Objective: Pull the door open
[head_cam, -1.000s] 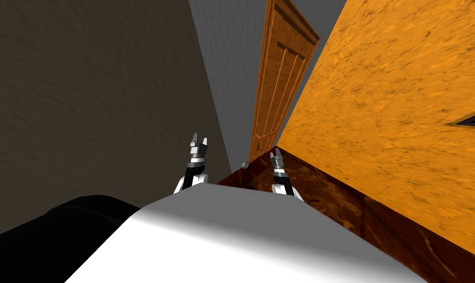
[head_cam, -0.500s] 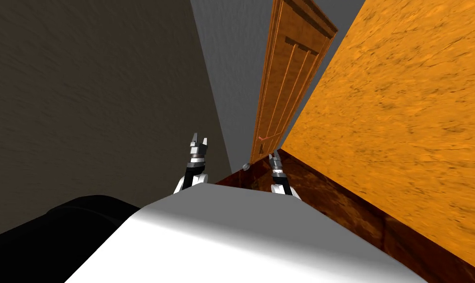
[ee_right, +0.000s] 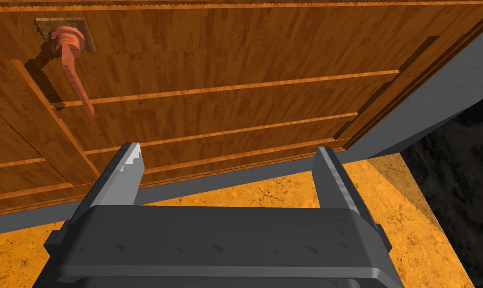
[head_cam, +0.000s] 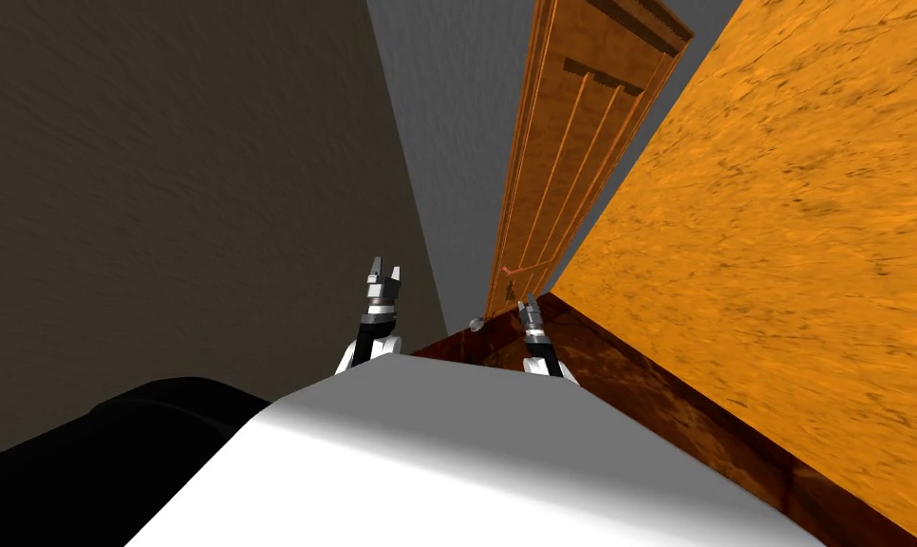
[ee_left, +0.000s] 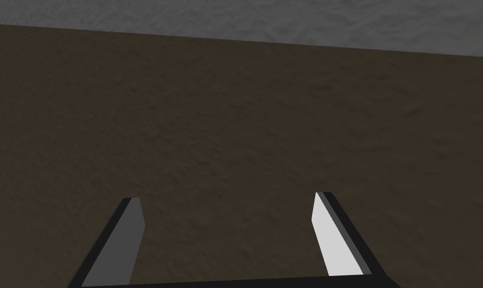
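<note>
A narrow passage seen from above, with a panelled wooden door [head_cam: 580, 161] ahead and slightly right, standing between a grey wall [head_cam: 457, 114] and a mottled orange wall [head_cam: 779, 218]. It seems to stand at an angle to the orange wall, so it may already be ajar, though how far is hard to tell. Low on the door is a reddish lever handle [head_cam: 509, 271]. The right gripper [head_cam: 526, 302] is raised just below and in front of it. Seen from that hand, the handle [ee_right: 70, 60] sits off to one side beyond the fingertips and clear of them. The right gripper [ee_right: 230, 167] has its jaws wide apart and holds nothing; the door panels [ee_right: 245, 100] lie straight beyond it. The left gripper [head_cam: 384, 270] is lifted to the left of the door, away from it, its jaws also spread wide and empty. By this reading the approach is nearly done, but the grasp is not made. Lining up on the lever, closing on it and the pull itself all remain.
</note>
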Controlling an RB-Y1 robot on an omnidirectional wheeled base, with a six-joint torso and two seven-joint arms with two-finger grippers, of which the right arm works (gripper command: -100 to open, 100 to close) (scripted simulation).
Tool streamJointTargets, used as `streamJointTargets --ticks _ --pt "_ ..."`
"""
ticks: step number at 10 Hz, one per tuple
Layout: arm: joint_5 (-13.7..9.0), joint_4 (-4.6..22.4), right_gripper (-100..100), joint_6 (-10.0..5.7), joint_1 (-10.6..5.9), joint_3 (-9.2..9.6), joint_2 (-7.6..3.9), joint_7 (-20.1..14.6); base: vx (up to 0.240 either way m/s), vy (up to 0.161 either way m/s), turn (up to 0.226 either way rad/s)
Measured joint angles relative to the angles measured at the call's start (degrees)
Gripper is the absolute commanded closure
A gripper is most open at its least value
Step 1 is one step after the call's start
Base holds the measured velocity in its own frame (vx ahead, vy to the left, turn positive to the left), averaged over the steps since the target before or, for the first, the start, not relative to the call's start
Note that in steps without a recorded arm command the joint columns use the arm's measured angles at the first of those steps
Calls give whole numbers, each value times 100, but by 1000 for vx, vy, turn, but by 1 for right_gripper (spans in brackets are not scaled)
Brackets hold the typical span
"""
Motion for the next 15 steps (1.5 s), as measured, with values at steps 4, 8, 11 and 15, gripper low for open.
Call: streamJointTargets --ticks 4,8,11,15 --pt "-119 554 -100 -159 -198 59 -75 -43 55 -106 167" --pt "-261 1095 -100 -274 -384 127 -161 -89 35 -128 192" --pt "-352 1495 -100 -375 -534 167 -226 -128 31 -104 140" --pt "-462 1964 -100 -486 -712 219 -282 -158 31 -103 138"
